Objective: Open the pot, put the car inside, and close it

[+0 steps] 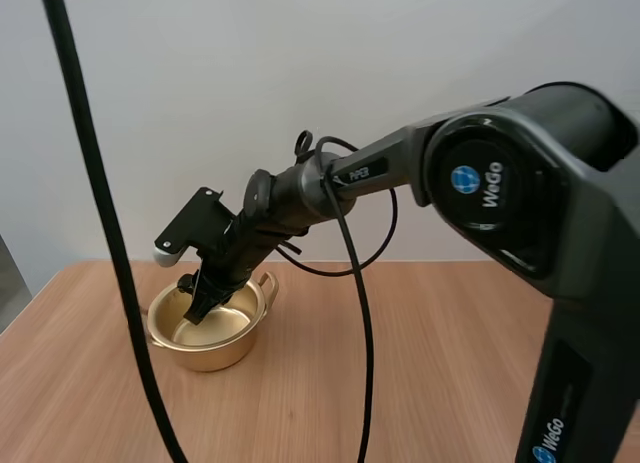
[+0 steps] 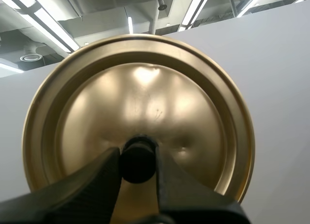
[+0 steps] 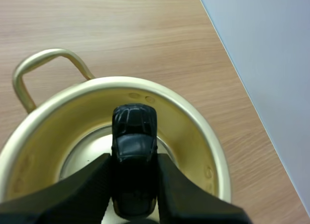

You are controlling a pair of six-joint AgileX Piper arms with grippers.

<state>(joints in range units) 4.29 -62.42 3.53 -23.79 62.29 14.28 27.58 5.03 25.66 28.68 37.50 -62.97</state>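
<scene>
Clamping the car [image 3: 134, 137] seemingly inside the pot [image 3: 196, 121], right pincer [image 3: 134, 161] hovers; left pincer [image 2: 138, 158] pinches the lid [image 2: 145, 93] by its knob [image 2: 138, 162].

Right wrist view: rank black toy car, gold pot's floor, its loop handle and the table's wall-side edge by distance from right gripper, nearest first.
1. Black toy car, pinched between the right gripper's fingers.
2. Gold pot's floor, just under the car.
3. Loop handle outside the rim and wooden table's edge by the wall: too close to call.
</scene>
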